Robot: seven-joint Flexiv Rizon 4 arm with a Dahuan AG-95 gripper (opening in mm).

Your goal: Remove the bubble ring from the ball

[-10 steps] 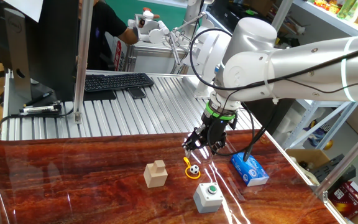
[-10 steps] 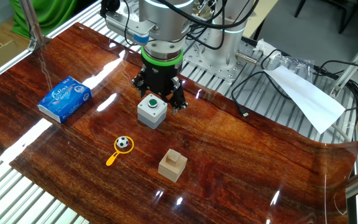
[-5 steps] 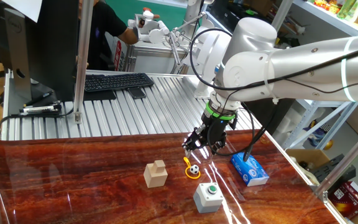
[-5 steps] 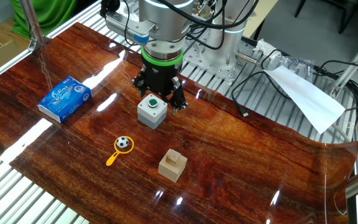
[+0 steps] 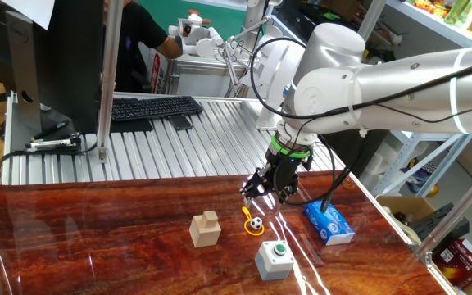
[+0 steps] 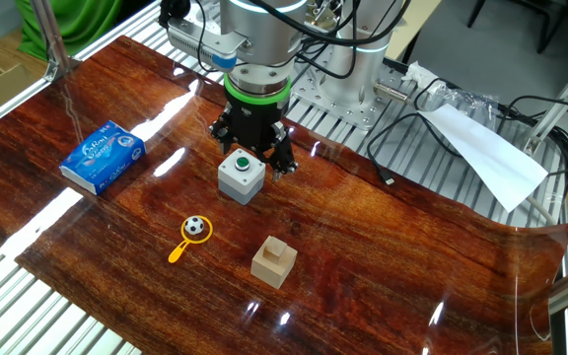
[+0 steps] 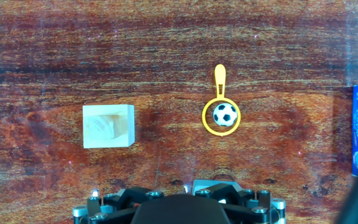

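I'm hovering the end effector (image 6: 252, 156) above the surface (image 6: 383, 247), empty; its fingers are parted wide. Right of centre in the hand view, the bubble ring (image 7: 220, 104) is encircling the ball (image 7: 224, 114), so lifting by the handle looks cleanest.

We find bright, even overhead lighting. White glare streaks cross the glossy wooden table (image 6: 383, 247) in both fixed views. Shadows are faint. The hand view is sharp centrally and hazy along its left edge.
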